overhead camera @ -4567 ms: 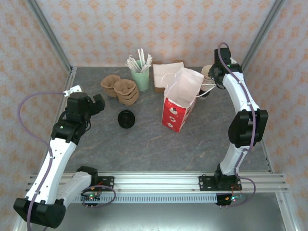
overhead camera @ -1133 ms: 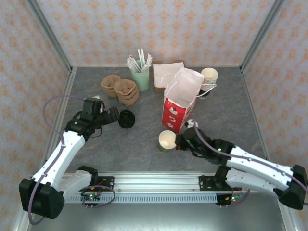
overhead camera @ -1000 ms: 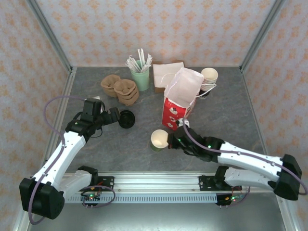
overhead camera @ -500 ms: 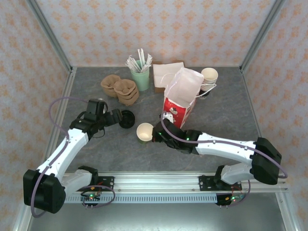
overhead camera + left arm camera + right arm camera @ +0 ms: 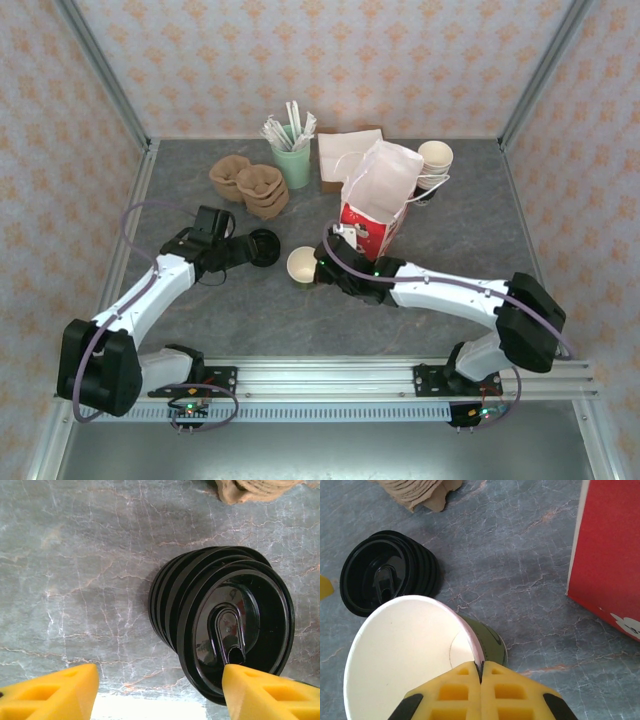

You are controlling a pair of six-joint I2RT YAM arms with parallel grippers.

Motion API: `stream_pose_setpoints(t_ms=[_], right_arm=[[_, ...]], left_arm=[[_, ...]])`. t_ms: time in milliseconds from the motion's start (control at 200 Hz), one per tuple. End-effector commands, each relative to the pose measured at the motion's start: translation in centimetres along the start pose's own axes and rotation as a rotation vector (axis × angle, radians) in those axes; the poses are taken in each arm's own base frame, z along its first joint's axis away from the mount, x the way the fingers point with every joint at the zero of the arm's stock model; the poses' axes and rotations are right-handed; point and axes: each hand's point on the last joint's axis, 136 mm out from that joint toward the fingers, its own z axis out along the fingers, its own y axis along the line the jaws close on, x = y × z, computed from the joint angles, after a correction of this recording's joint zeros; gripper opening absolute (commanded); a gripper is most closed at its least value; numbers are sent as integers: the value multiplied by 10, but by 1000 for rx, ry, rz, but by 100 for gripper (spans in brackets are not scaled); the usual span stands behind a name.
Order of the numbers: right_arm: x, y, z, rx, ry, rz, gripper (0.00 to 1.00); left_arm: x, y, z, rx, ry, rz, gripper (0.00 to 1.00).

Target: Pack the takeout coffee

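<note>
Right jaws are clamping together on the rim of the small open-topped paper cup with dark green sides (image 5: 405, 650), holding it mid-desk just beside the stack of round black plastic lids (image 5: 220, 630). Left jaws are hanging apart, above the desk just short of that stack.

A grey marbled bench (image 5: 460, 240) carries everything. Mid-frame stands a red bag (image 5: 362, 238), leaning, with its white top open. Left of it sits a stack of black lids (image 5: 264, 247). Above the lids, brown pulp trays (image 5: 250, 183) lie nested together. Just right of them, a green cup (image 5: 294, 166) holds wrapped sticks (image 5: 288, 125). White napkins (image 5: 343, 150) lie above the bag. Stacked cream cups (image 5: 435, 156) stand at upper right.
</note>
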Motion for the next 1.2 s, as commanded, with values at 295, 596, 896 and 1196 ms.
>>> stream_pose_setpoints(t_ms=[295,596,896,1196], right_arm=[[-1,5,10,9,6,-5,2],[-7,10,9,9,2,-23,28],[-28,18,-13,2,-35,-28,44],[-48,20,-37,-23,-78,-3,47]], left_arm=[[-14,-12,-1,24,-27,1,57],[-17,-17,3,31,-20,-2,53],[-18,-16,11,-1,-3,1,47],[-17,-23,21,7,19,-16,32]])
